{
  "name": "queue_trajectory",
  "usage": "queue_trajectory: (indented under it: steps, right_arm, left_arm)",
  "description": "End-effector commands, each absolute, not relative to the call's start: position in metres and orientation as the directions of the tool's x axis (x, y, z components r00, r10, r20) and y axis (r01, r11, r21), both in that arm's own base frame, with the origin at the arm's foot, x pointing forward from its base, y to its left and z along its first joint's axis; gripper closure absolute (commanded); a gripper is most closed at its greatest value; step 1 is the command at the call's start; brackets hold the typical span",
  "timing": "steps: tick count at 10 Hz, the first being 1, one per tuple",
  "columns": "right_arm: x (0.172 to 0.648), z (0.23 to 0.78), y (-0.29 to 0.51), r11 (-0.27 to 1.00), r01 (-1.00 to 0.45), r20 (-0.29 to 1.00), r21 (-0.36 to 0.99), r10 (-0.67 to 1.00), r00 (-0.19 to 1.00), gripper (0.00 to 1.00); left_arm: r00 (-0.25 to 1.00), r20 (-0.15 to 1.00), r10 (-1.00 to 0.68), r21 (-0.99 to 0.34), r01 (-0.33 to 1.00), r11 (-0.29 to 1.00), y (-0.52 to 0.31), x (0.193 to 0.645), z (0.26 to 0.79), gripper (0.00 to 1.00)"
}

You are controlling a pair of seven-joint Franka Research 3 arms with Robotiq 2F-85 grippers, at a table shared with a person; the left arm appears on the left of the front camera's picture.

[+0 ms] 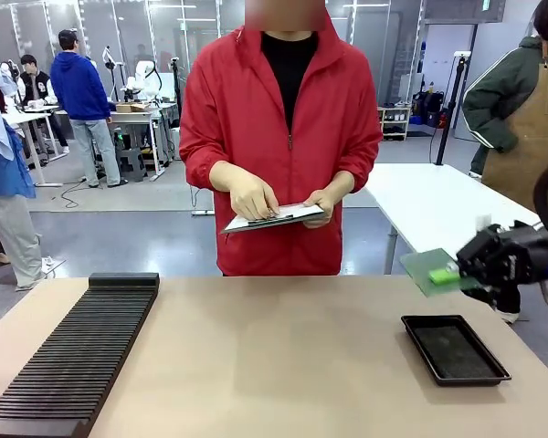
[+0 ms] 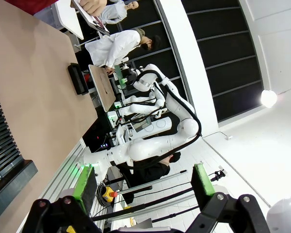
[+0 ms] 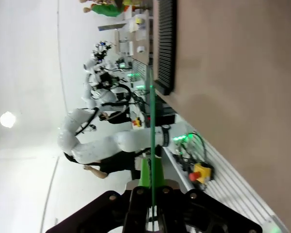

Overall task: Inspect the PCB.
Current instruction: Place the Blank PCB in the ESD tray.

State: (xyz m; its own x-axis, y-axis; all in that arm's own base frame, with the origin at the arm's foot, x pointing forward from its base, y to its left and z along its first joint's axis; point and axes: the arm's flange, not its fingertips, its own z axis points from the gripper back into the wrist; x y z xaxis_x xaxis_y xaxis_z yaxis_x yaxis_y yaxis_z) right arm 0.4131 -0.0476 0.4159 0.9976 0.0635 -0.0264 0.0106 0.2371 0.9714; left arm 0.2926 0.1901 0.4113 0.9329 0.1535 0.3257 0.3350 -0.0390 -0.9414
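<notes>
At the right of the front view, my right gripper (image 1: 449, 272) is shut on one end of the PCB (image 1: 420, 267), a thin green board held tilted in the air above and behind the black tray. In the right wrist view the PCB (image 3: 152, 111) appears edge-on as a thin green line rising from the closed right gripper (image 3: 151, 190). My left gripper (image 2: 143, 182) stands open, green pads (image 2: 85, 183) wide apart with nothing between them, off the table's side.
A person in a red jacket stands at the far side writing on a clipboard (image 1: 274, 218). A shallow black tray (image 1: 455, 349) lies on the table's right. A long black slotted rack (image 1: 73, 356) runs along the left. The tan table (image 1: 274, 365) is bare between them.
</notes>
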Motion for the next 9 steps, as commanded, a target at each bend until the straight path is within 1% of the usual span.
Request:
queue_trajectory:
  steps: [1, 2, 4, 5, 6, 7, 9]
  right_arm:
    - [0.411, 0.389, -0.064, 0.275, -0.052, 0.030, 0.960, 0.084, 0.996, 0.97]
    - [0.408, 0.378, -0.072, 0.324, -0.078, 0.053, 0.943, 0.087, 0.995, 0.97]
    - [0.412, 0.358, -0.082, 0.411, -0.069, 0.049, 0.909, 0.059, 0.997, 0.97]
    - [0.417, 0.352, -0.084, 0.426, -0.101, 0.082, 0.899, 0.061, 0.995, 0.97]
    - [0.421, 0.349, -0.083, 0.438, -0.087, 0.060, 0.895, 0.075, 0.995, 0.97]
    - [0.414, 0.357, -0.086, 0.401, -0.063, 0.043, 0.914, 0.057, 0.997, 0.97]
    - [0.414, 0.357, -0.086, 0.401, -0.063, 0.043, 0.914, 0.057, 0.997, 0.97]
  left_arm:
    - [0.933, 0.326, 0.151, -0.942, 0.335, -0.035, 0.191, 0.291, 0.412, 0.00]
    - [0.933, 0.326, 0.151, -0.942, 0.335, -0.035, 0.191, 0.291, 0.412, 0.00]
    - [0.933, 0.326, 0.151, -0.942, 0.335, -0.035, 0.191, 0.291, 0.412, 0.00]
    - [0.933, 0.326, 0.151, -0.942, 0.335, -0.035, 0.191, 0.291, 0.412, 0.00]
    - [0.933, 0.326, 0.151, -0.942, 0.335, -0.035, 0.191, 0.291, 0.412, 0.00]
    - [0.933, 0.326, 0.151, -0.942, 0.335, -0.035, 0.191, 0.291, 0.412, 0.00]
    - [0.933, 0.326, 0.151, -0.942, 0.335, -0.035, 0.191, 0.291, 0.412, 0.00]
